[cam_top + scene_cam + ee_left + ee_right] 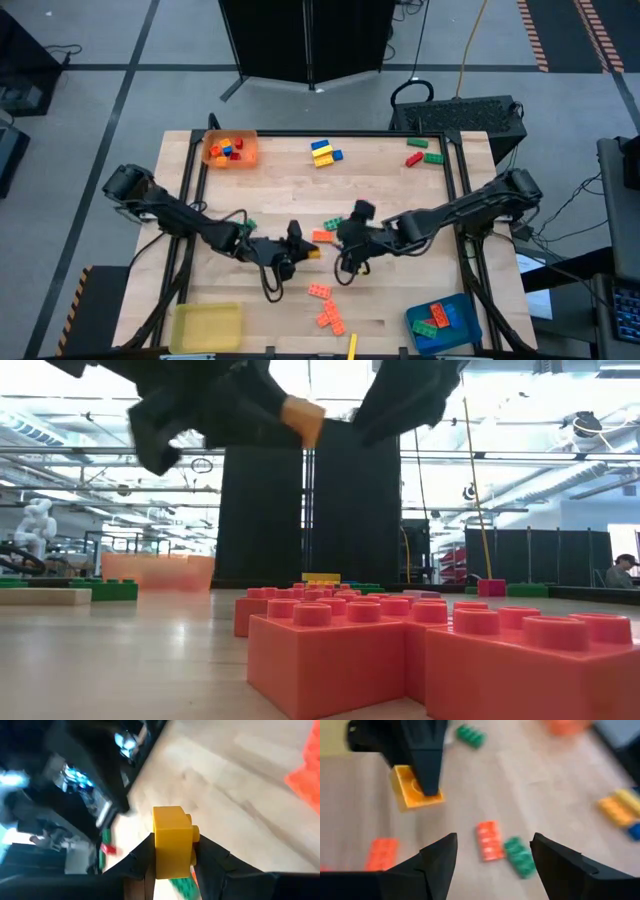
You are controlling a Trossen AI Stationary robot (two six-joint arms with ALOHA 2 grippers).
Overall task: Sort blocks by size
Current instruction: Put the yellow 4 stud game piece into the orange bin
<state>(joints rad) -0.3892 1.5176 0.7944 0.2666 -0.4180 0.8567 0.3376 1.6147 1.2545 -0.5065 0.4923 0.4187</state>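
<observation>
A small yellow block (172, 837) is lifted above the middle of the table, with my left gripper (303, 252) shut on it. The right wrist view shows the same block (415, 794) under a left finger. My right gripper (492, 862) hangs open just to the right of it (348, 258), with nothing between its fingers. Below it an orange block (489, 840) and a green block (519, 856) lie flat on the wood. A few more orange blocks (320, 291) (330, 318) lie nearer the front edge. My left gripper pinches the yellow block between its two fingers, one on the studded face (194, 832) and one on the opposite face. The fingers come from the table's left, slanting a little downward. The block's far half sticks out past the fingertips, and it hangs clear of the table (303, 418).
An orange tray (250, 150) with several blocks stands at the far left, a yellow tray (207, 325) at the near left, and a blue tray (462, 318) with blocks at the near right. Yellow and blue blocks (323, 152) and red and green blocks (424, 152) lie along the far edge.
</observation>
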